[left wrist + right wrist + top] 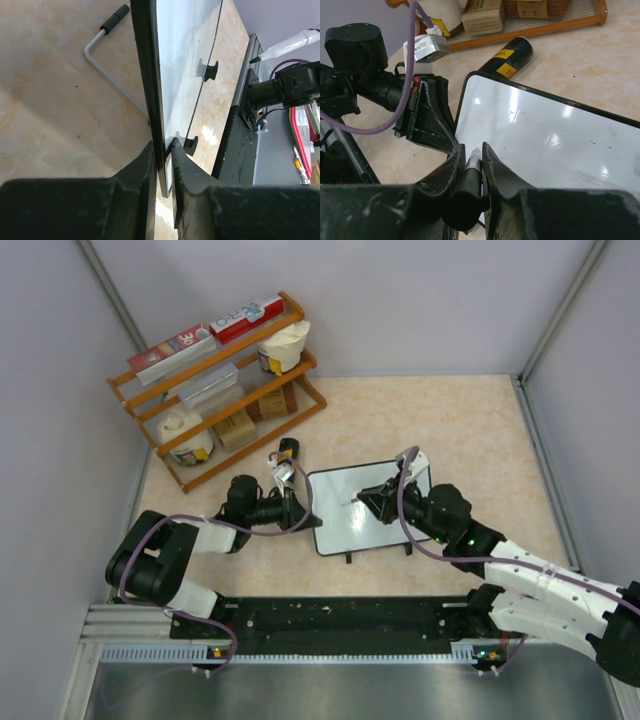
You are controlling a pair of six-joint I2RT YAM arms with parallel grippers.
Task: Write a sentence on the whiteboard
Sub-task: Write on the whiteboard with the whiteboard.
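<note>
The whiteboard [365, 512] lies near the middle of the table, with its two black feet toward the near edge. Its white face [545, 135] looks blank; no sentence shows on it. My left gripper [308, 517] is shut on the board's black left frame, one jaw on each side of the edge [163, 147]. My right gripper [375, 495] is shut on a white-bodied marker [472, 167], over the board's left half. The marker's tip [356, 500] points toward the left edge. The tip does not touch the board. The marker also shows in the left wrist view [290, 44].
A wooden rack [215, 380] with boxes and cups stands at the back left. A black can [507, 57] with yellow labels lies beside the board's far left corner. A white bent rod [107, 65] with a black grip lies beyond the board. A black rail [340, 615] runs along the near edge.
</note>
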